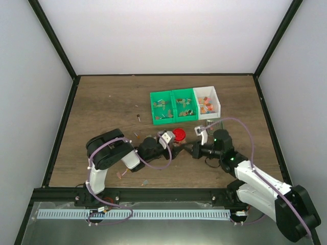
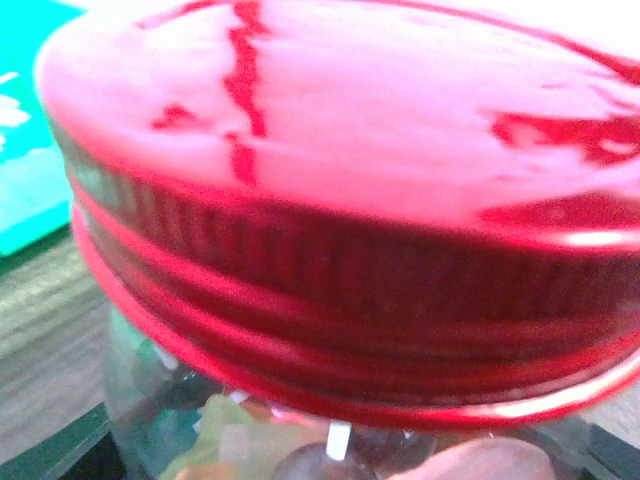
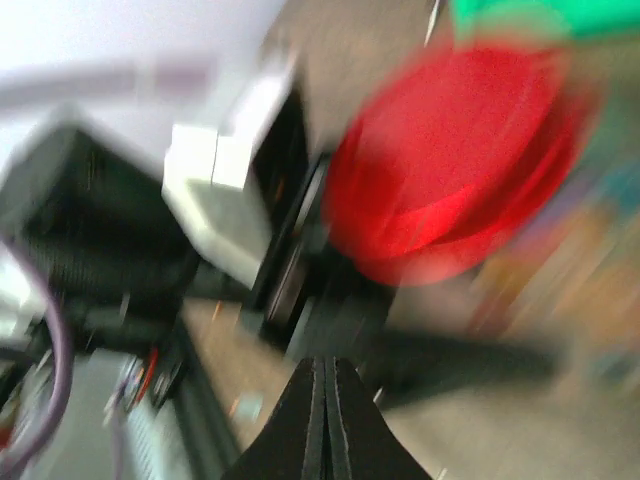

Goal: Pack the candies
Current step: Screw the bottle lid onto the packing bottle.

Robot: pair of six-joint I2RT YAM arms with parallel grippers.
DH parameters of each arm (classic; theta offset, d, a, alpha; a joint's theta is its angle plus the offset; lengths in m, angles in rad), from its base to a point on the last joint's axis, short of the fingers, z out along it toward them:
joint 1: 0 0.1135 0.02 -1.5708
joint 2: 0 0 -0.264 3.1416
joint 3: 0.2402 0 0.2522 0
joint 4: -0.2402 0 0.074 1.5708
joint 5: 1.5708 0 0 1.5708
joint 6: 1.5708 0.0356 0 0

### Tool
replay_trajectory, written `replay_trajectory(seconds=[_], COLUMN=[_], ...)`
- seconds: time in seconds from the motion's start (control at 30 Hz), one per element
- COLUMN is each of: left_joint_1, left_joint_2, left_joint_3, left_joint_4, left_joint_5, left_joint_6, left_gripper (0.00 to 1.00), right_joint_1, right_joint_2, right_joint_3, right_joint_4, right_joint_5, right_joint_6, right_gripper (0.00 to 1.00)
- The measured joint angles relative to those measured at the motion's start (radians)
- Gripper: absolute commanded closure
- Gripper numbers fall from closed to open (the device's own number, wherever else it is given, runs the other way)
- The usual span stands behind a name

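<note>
Landmark: the jar [image 2: 180, 430], clear glass, standing on the table [image 1: 102, 102] with the red lid [image 1: 179, 135] on top.

We are seeing the left gripper [image 1: 169, 140] at the jar's left side. In the left wrist view its dark fingers [image 2: 50, 455] are sitting at either side of the glass, spread wide and clamping the jar between them below the lid.

We are seeing the right gripper [image 3: 325, 400] just to the right of the jar, raised near lid height and pointing towards it. Its two fingers are pressed together with nothing between them. The right wrist view is blurring, so we cannot tell whether the tips are touching the jar.

Candies [image 1: 207, 106]: we are finding most of them beyond the jar, on its far side, in a row of trays. The two green bins [image 1: 152, 106] and the white bin [image 1: 219, 104] are standing side by side, each holding mixed wrapped pieces. Some candies are also showing through the glass under the lid, greenish and pinkish.

A few small loose pieces [image 1: 121, 174] are lying on the table to the near left of the jar; they are too small for us to identify.
</note>
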Motion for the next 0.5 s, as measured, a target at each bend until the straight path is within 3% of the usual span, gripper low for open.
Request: replay_trajectory(seconds=[0.23,0.5], left_joint_1=[0.014,0.014], left_joint_2=[0.015,0.003], left_joint_3=[0.053,-0.010], left_joint_4=[-0.042,0.008], left_joint_5=[-0.048,-0.033], left_joint_6=[-0.022,0.002], left_gripper=[0.35,0.35], right_joint_1=[0.056,0.030], right_joint_2=[-0.034,-0.092], right_joint_3=[-0.076,0.011], right_joint_4=[-0.143,-0.266], right_joint_5=[-0.156,-0.071], right_joint_6=[0.032,0.024], right_gripper=[0.99,0.80])
